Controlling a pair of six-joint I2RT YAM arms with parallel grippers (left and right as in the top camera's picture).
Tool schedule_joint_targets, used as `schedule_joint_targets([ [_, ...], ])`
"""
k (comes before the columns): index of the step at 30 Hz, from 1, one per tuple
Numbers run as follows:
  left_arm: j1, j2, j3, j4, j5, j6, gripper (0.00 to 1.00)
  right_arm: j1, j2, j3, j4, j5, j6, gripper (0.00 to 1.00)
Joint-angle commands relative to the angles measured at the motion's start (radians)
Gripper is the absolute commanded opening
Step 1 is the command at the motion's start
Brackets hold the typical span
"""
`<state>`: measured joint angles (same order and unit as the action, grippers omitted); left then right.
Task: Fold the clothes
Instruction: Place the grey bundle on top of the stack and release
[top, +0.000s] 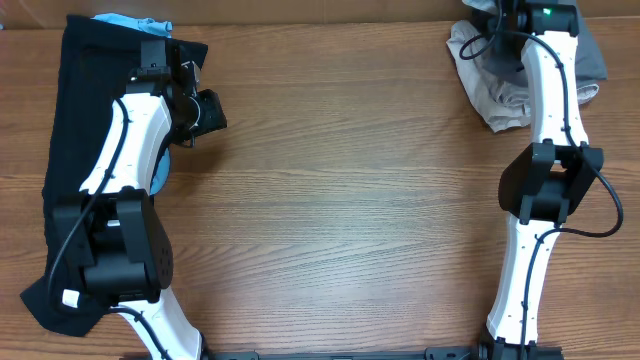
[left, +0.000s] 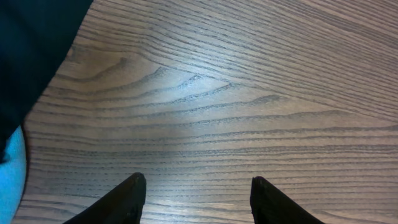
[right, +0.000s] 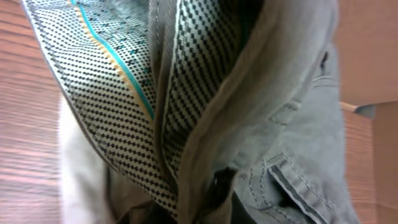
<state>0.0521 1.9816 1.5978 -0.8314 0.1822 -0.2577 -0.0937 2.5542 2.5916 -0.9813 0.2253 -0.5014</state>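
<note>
Left gripper (left: 198, 200) wide over table (left: 249, 93) — right gripper (top: 505, 22) amid grey shorts (right: 292, 124), grip indiscernible

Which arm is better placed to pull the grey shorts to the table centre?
Right. The right gripper sits at the grey shorts, whose fabric fills its wrist view. The left gripper hangs open over the table beside the black garment, on the opposite side.

A brown wood-grain table (top: 350, 200) fills the view under soft, even light.
</note>
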Motion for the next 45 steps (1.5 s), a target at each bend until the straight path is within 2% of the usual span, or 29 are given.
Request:
schedule_joint_targets([
  [1, -0.007, -0.003, 0.007, 0.0, -0.009, 0.007, 0.59, 0.042, -0.014, 0.013, -0.042, -0.026, 0.078, 0.53],
  [2, -0.007, -0.003, 0.007, -0.002, -0.008, 0.007, 0.61, 0.051, -0.015, 0.014, -0.066, -0.025, 0.103, 1.0],
  [5, -0.008, -0.003, 0.007, -0.006, 0.006, 0.007, 0.66, 0.077, -0.036, 0.022, -0.133, -0.028, 0.246, 1.0],
  [7, -0.008, -0.003, 0.007, -0.006, 0.006, 0.008, 0.7, 0.097, -0.067, 0.034, -0.172, -0.07, 0.283, 1.0],
  [8, -0.008, -0.003, 0.007, -0.006, 0.005, 0.008, 0.78, 0.109, -0.093, 0.044, -0.194, -0.111, 0.291, 1.0],
  [10, -0.007, -0.003, 0.007, -0.006, 0.005, 0.008, 0.86, 0.13, -0.14, 0.064, -0.224, -0.167, 0.294, 1.0],
  [12, -0.007, -0.003, 0.007, -0.011, 0.001, 0.008, 1.0, 0.157, -0.211, 0.092, -0.254, -0.214, 0.312, 1.0],
  [16, -0.007, -0.003, 0.007, -0.011, 0.001, 0.008, 1.0, 0.217, -0.351, 0.116, -0.303, -0.221, 0.376, 1.0],
  [24, -0.007, -0.003, 0.007, -0.008, 0.001, 0.008, 1.0, 0.309, -0.56, 0.116, -0.454, -0.22, 0.375, 1.0],
  [39, -0.007, -0.003, 0.007, -0.008, 0.001, 0.008, 1.0, 0.319, -0.579, 0.104, -0.481, -0.218, 0.373, 1.0],
  [42, -0.007, -0.003, 0.007, -0.008, 0.001, 0.008, 1.0, 0.324, -0.585, 0.104, -0.484, -0.124, 0.367, 1.0],
  [45, -0.007, -0.003, 0.007, -0.008, 0.001, 0.008, 1.0, 0.34, -0.606, 0.104, -0.51, -0.114, 0.367, 1.0],
])
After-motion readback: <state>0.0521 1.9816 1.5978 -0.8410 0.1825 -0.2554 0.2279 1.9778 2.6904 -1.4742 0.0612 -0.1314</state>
